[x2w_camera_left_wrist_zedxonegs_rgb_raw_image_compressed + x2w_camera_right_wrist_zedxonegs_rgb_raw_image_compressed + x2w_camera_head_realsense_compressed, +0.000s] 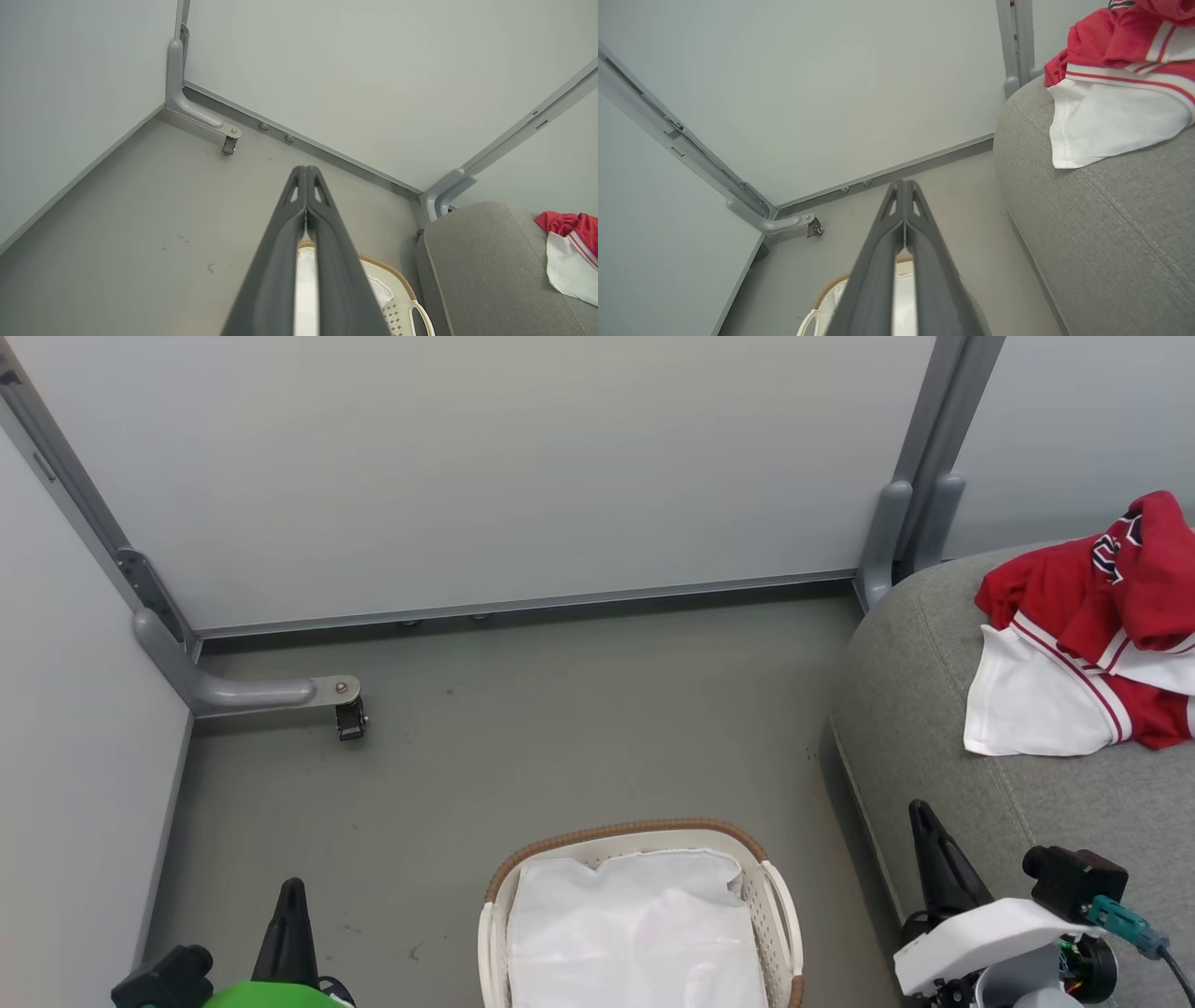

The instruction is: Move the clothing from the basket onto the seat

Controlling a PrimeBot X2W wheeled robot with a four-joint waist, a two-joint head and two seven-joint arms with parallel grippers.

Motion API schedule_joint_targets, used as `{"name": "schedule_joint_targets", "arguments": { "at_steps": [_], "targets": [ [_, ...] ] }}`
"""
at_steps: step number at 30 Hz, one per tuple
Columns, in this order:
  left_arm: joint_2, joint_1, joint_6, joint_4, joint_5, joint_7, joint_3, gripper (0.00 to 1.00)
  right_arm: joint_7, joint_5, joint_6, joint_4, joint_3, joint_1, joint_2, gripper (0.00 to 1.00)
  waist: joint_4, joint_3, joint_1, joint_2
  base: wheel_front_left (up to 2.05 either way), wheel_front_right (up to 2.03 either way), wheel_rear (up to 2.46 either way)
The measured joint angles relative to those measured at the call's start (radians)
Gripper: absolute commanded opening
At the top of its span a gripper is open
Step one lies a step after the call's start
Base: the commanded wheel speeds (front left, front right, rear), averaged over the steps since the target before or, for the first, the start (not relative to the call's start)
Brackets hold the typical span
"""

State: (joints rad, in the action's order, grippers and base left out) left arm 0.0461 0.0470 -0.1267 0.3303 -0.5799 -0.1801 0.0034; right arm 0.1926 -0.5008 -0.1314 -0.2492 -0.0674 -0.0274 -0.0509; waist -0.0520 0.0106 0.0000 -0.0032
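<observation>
Red-and-white clothing [1092, 635] lies in a heap on the grey seat [943, 747] at the right, with a lettered jersey part on top; it also shows in the wrist views [567, 249] [1115, 93]. The white basket [780, 905] with a brown rim stands on the floor at bottom centre, holding a plain white sheet [635, 933]. My left gripper [291, 891] is at the lower left, left of the basket, shut with nothing in it [306, 170]. My right gripper [920, 812] is at the lower right by the seat's front edge, shut and empty [904, 184].
Pale partition walls close the space at the back and left. A grey bracket foot with a caster [350, 714] sticks out on the floor at back left. Another grey post [901, 537] stands behind the seat. Bare grey floor [560, 728] lies between basket and wall.
</observation>
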Motion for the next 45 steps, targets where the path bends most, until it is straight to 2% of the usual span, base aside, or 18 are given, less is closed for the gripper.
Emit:
{"name": "schedule_joint_targets", "arguments": {
  "at_steps": [22, 45],
  "targets": [
    [0.0, -0.044, 0.0, -0.024, -0.301, 0.087, 0.032, 0.0, -0.078, -0.336, 0.0, 0.001, 0.038, -0.018, -0.009, 0.0, 0.011, -0.003, 0.0, 0.0, 0.0, 0.0, 0.0],
    [0.0, -0.08, 0.0, -0.044, -0.549, 0.158, 0.06, 0.0, -0.146, -0.61, 0.0, 0.002, 0.075, -0.036, -0.013, 0.0, 0.022, -0.006, 0.0, 0.0, 0.0, 0.0, 0.0]
  ]
}}
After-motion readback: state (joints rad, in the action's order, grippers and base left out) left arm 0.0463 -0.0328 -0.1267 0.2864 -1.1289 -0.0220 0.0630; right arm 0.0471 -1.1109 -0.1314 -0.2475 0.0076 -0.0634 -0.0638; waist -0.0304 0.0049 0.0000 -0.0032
